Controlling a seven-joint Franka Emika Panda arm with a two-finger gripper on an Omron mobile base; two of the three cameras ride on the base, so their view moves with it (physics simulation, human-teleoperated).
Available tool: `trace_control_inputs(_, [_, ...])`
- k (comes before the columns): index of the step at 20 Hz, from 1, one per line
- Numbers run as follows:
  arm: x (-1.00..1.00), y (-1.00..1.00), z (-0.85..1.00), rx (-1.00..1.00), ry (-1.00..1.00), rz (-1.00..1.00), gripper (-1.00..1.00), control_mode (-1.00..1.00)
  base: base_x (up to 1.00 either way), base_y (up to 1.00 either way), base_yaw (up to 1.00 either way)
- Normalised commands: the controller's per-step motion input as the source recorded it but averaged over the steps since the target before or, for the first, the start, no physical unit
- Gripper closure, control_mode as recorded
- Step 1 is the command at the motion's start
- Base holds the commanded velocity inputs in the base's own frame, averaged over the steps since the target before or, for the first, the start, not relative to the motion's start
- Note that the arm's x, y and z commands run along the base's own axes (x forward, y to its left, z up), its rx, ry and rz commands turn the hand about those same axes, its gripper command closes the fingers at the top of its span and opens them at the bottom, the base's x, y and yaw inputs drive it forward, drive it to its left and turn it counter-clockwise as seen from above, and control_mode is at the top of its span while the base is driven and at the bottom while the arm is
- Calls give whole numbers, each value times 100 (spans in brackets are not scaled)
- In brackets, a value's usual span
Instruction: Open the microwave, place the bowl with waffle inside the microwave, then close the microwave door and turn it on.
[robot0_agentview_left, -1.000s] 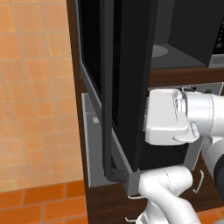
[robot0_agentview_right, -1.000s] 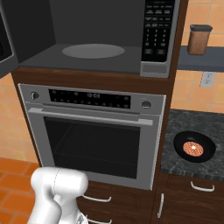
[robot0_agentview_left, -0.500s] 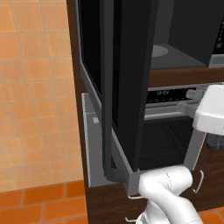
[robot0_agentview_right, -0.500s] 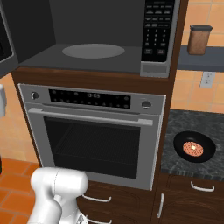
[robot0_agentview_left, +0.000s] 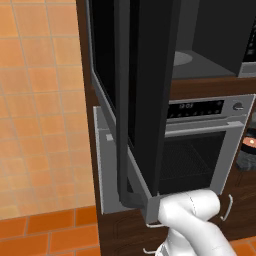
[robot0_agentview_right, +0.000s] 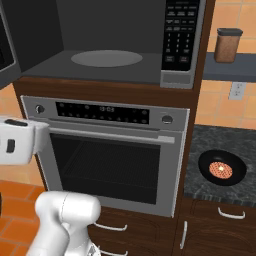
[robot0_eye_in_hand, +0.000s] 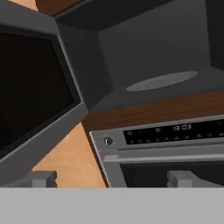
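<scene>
Nearest to our hand camera, the pincer (robot0_eye_in_hand: 109, 179) stood released, its two finger tips (robot0_eye_in_hand: 41, 178) set wide apart with nothing between them, pointing toward the oven (robot0_eye_in_hand: 166, 144) and the cavity above it. In the right base view we saw the white hand at the left edge, level with the oven's upper front. The microwave door (robot0_agentview_left: 145, 100) hung swung wide open to the left, its black glass panel and dark vertical handle (robot0_agentview_left: 122, 115) close to the left base camera and hiding much of the cabinet behind; in the hand view the same door sat at the left, angled away from the opening. Beyond it we saw the microwave (robot0_agentview_right: 115, 45) with its interior exposed, a grey round turntable (robot0_agentview_right: 106, 58) lying flat on its floor and the keypad panel (robot0_agentview_right: 180, 35) at its right side. Directly beneath it sat the steel oven with its display strip, knobs and mesh window, and below that dark wood drawers (robot0_agentview_right: 135, 225) with pale handles. To the right of the oven, on the dark speckled surface (robot0_agentview_right: 220, 187), rested the bowl (robot0_agentview_right: 222, 168), and inside it lay the waffle (robot0_agentview_right: 220, 170), orange-brown with a pale centre, well apart from the microwave and from the pincer. Farther back, a brown canister (robot0_agentview_right: 228, 45) with a dark lid stood on a grey shelf (robot0_agentview_right: 230, 67) against the orange tiled wall.
</scene>
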Motion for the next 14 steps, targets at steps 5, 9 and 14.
trace_control_inputs(5, [3, -100, -1, -7, 49, -25, -100, -100, 0, 0, 0])
trace_control_inputs(9, [0, -100, -6, -3, 48, -18, -100, -100, 0, 0, 0])
trace_control_inputs(14, [-11, -100, -21, 0, 44, -16, -100, -100, 0, 0, 0])
